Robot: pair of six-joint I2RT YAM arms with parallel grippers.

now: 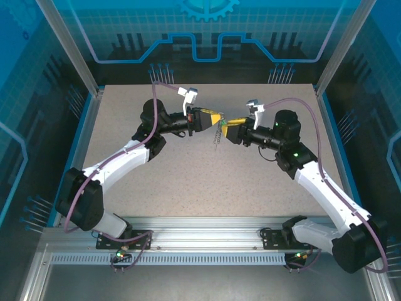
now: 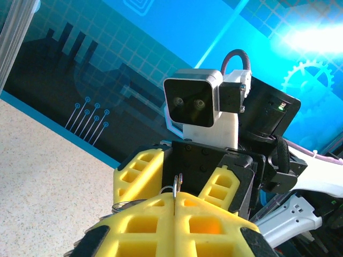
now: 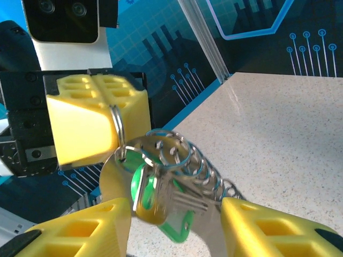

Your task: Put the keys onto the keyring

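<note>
The left tool is clamped shut on the keyring. The green-headed key hangs just below, between the half-parted fingers of the right tool, apparently ungripped. Hold the ring steady and thread gently.

We record yellow left hand and right hand; silvery ring at the left hand; green-headed key at the right; bench speckled beige.
</note>
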